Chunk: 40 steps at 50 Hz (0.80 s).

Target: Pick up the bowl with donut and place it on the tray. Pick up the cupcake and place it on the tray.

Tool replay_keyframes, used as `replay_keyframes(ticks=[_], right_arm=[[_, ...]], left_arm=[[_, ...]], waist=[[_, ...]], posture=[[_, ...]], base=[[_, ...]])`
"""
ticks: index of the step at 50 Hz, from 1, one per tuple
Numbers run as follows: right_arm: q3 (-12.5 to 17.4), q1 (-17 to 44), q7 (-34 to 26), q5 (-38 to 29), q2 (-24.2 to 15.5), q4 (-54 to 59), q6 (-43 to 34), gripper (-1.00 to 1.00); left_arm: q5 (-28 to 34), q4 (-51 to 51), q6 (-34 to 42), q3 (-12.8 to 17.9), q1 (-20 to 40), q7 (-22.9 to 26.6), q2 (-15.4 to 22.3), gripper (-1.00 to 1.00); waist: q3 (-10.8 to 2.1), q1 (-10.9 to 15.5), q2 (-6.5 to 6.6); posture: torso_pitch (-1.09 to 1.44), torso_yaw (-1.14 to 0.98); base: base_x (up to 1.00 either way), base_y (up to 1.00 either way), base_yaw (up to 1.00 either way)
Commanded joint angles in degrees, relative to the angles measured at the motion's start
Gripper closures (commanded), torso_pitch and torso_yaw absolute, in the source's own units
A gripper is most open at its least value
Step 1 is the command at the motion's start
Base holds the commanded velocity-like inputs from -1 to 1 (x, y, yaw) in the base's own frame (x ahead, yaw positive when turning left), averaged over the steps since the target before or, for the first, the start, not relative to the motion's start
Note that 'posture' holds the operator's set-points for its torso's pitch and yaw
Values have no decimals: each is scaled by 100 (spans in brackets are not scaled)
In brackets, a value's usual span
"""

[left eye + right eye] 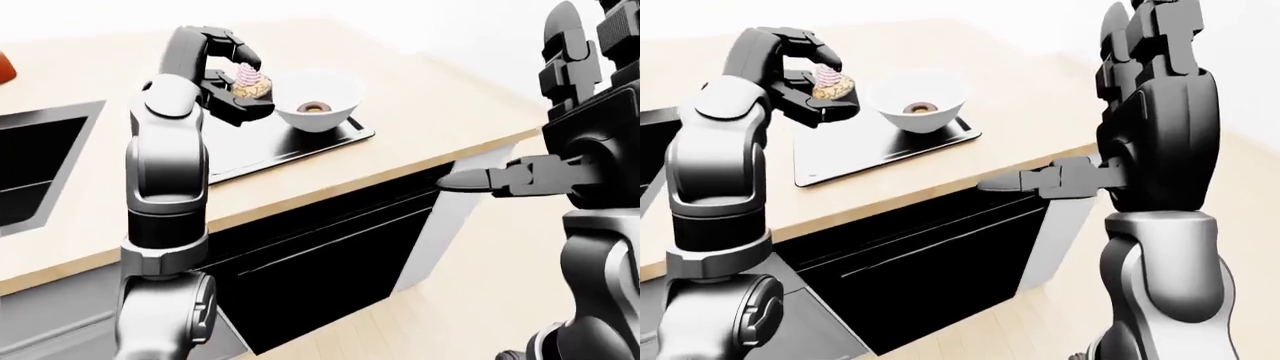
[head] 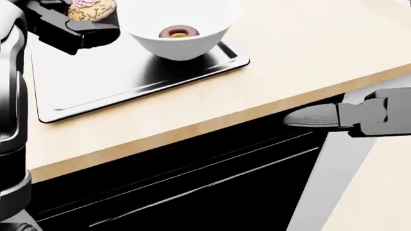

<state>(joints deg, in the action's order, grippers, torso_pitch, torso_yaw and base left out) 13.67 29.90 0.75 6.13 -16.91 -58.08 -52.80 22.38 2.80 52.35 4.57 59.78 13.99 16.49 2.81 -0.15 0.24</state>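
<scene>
The bowl (image 1: pixel 318 99) with its donut (image 1: pixel 315 108) sat on the tray (image 2: pixel 83 98). The left hand (image 1: pixel 232 79) gripped the cupcake (image 1: pixel 250 82) above the tray, likely needing only lowering and release; the right hand (image 1: pixel 1155 45) stood empty, fingers closed.

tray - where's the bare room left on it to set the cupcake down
The tray is bare across its left and lower part in the head view, from the bowl with donut down to the rim by the counter edge. The top right corner is crowded by the bowl. The left hand holds the cupcake above the tray's top left.
</scene>
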Motion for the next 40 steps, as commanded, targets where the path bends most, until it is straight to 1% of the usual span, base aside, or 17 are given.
replay_keyframes(ticks=[1, 2, 3, 4, 5, 6, 7, 9, 12, 13, 15, 16, 19, 23, 29, 35, 40], right_arm=[[-3, 114, -23, -6, -18, -38, 98, -100], [5, 116, -29, -9, -17, -30, 105, -100], [12, 118, -32, -6, -13, -33, 98, -100], [22, 128, -34, 1, -9, -39, 89, -100], [30, 135, -36, 5, -12, -46, 80, -100], [33, 130, -36, 11, -8, -52, 76, -100], [54, 125, -41, 35, 6, -54, 78, -100], [76, 99, -27, 77, 24, -70, 98, -100], [68, 121, 2, 96, 9, -69, 79, -100], [61, 126, 11, 99, 4, -71, 72, -100], [57, 121, 21, 108, 2, -75, 79, -100], [49, 113, 22, 104, -4, -76, 97, -100], [49, 97, 20, 105, -4, -60, 131, -100], [100, 126, 33, 148, -23, -93, 76, -100], [138, 130, 53, 201, -61, -95, 60, -100], [114, 180, 109, 231, -76, -104, 17, -100], [107, 171, 130, 241, -76, -109, 27, -100]], left_arm=[[63, -188, -115, 77, 191, -67, 92, 100], [61, -196, -104, 78, 196, -63, 99, 100], [58, -206, -94, 83, 199, -60, 104, 100], [55, -203, -94, 85, 204, -64, 108, 100], [53, -214, -86, 85, 203, -61, 113, 100], [52, -234, -69, 87, 204, -52, 122, 100], [47, -256, -63, 95, 193, -47, 132, 100], [41, -286, -54, 108, 179, -39, 154, 100], [34, -339, -16, 125, 166, -23, 187, 100], [32, -366, 7, 133, 166, -14, 203, 100], [18, -386, 13, 157, 149, -11, 232, 100], [16, -424, 43, 164, 141, 1, 252, 100], [5, -509, 122, 204, 154, 44, 342, 100], [-11, -216, -102, 238, 192, -116, 382, 100], [2, 48, -346, 258, 167, -391, 450, 100], [-34, 258, -550, 344, 75, -601, 534, 100], [-118, 916, -1178, 373, -59, -1081, 455, 100]], waist=[[-160, 33, 8], [-213, 29, 119], [-281, 30, 284], [-306, 34, 128], [-216, 67, 222], [-189, 59, 309], [-110, 108, 230], [-72, 49, 152], [74, 53, -11], [72, 68, -104], [-22, 108, -403], [-21, 153, -302], [-127, 123, -214], [-164, 88, -126], [-219, 53, -82], [-211, 23, -78], [-191, 24, -77]], posture=[[0, 0], [0, 0], [0, 0], [0, 0], [0, 0], [0, 0], [0, 0], [0, 0], [0, 0], [0, 0], [0, 0], [0, 0], [0, 0], [0, 0], [0, 0], [0, 0], [0, 0]], base=[[11, 9, 0], [8, 9, 0], [6, 9, 0], [5, 10, 0], [1, 10, 0], [0, 9, 0], [0, 0, 0], [0, 0, 0], [0, 0, 0], [0, 0, 0], [0, 0, 0], [0, 0, 0], [0, 0, 0], [0, 0, 0], [0, 0, 0], [0, 0, 0], [0, 0, 0]])
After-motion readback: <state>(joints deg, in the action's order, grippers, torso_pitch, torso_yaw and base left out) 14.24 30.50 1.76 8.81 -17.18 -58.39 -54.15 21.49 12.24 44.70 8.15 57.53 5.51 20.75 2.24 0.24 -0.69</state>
